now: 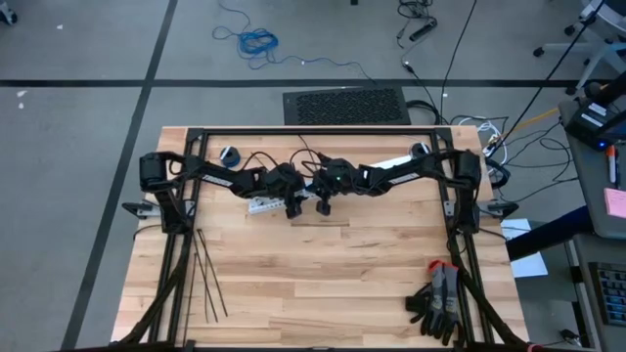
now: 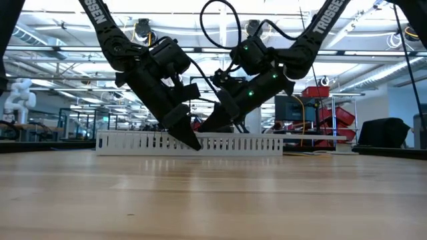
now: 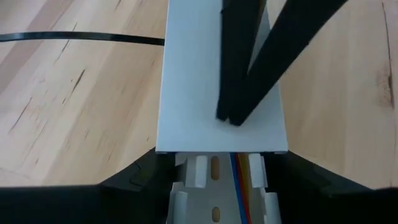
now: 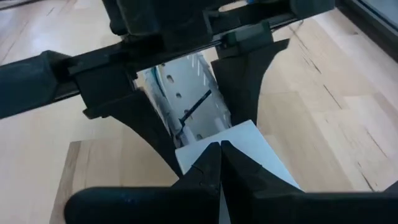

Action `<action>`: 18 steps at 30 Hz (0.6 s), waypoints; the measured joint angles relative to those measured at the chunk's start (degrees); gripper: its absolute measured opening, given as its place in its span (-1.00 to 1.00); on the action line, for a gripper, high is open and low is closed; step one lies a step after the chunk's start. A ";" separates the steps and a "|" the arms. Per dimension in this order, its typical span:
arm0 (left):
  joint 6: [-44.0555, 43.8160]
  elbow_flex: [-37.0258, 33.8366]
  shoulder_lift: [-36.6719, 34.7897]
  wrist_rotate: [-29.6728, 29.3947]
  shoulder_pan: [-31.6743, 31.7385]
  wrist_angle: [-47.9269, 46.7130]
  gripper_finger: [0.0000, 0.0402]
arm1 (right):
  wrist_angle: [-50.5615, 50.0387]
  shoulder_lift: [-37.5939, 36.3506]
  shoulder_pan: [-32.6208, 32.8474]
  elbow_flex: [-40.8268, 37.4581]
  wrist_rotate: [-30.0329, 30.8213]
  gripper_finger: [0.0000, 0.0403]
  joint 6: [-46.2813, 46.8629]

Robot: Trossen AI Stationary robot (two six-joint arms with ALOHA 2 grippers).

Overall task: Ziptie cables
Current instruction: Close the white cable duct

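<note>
A long white slotted duct [image 1: 262, 205] lies across the table's far middle, and a flat white lid [image 3: 205, 93] covers part of it. The cables [image 3: 240, 169], thin coloured wires, lie inside its open stretch; a thin black strip [image 4: 195, 109] shows there too. My left gripper [image 1: 291, 209] straddles the open duct just before the lid's end. My right gripper [image 1: 323, 206] is shut, with its tips down on the lid. Several zipties [image 1: 207, 276] lie loose on the table's left side, and one [image 3: 81, 38] runs beside the duct. My left gripper has one finger [image 3: 134, 180] on each outer side wall [image 3: 180, 186] of the open duct, slanting down from the table's left. The fingers lie across the duct, which rests flat on the table. My right gripper presses its shut fingertips [image 3: 229, 115] on the lid's top face [image 4: 252, 146], slanting down from the table's right. The lid lies on the duct.
A pair of dark gloves [image 1: 438, 299] lies near the table's front right corner. Bare wood spreads in front of the duct. The arms' frame rails [image 1: 313, 132] run along the far edge and both sides.
</note>
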 joint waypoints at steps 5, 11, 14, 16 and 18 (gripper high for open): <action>0.18 0.13 0.11 0.30 -0.09 0.29 0.03 | -6.45 -5.27 0.83 -0.33 -0.23 -1.00 -2.28; 0.67 0.13 0.13 0.49 -0.09 0.16 0.03 | -12.62 -7.54 0.54 -0.11 2.83 -1.00 -3.32; 1.65 0.11 0.13 0.50 -0.20 0.29 0.03 | -12.64 -6.25 0.00 -0.09 2.80 -1.00 -3.17; 1.68 0.09 0.15 1.52 -0.15 0.35 0.03 | -11.84 -5.25 -0.25 0.02 2.69 -1.00 -2.46; 1.66 0.24 0.15 3.67 0.07 -0.16 0.09 | -11.13 -4.27 -0.45 0.14 2.57 -1.00 -2.03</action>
